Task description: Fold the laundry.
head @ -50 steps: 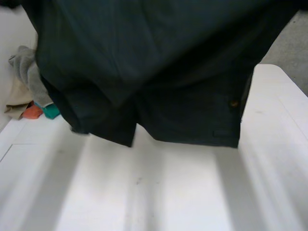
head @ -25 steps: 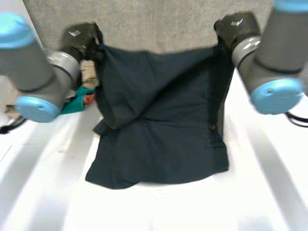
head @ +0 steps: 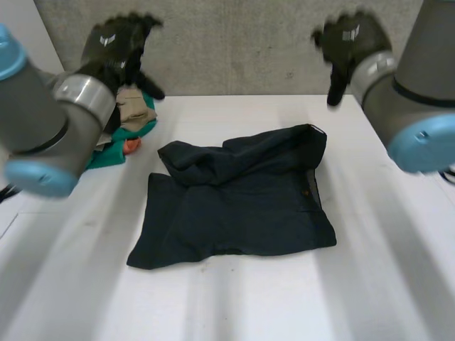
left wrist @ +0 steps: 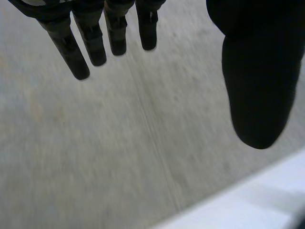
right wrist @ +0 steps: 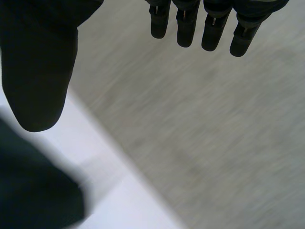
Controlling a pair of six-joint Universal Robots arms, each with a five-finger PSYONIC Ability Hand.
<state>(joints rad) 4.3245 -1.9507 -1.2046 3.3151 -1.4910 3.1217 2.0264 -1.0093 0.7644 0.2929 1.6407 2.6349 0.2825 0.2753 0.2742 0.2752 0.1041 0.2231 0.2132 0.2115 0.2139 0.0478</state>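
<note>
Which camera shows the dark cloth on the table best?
The head view: the whole dark cloth lies rumpled on the white table. The right wrist view catches just a dark bit, likely its edge. The left wrist view looks at wall and table edge.

Both arms reach forward, held high. The left hand (head: 117, 50) is at ten o'clock and the right hand (head: 352, 39) at two o'clock, each with fingers straight and thumb spread apart.

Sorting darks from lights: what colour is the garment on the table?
The garment is plain dark navy, clearest in the head view.
</note>
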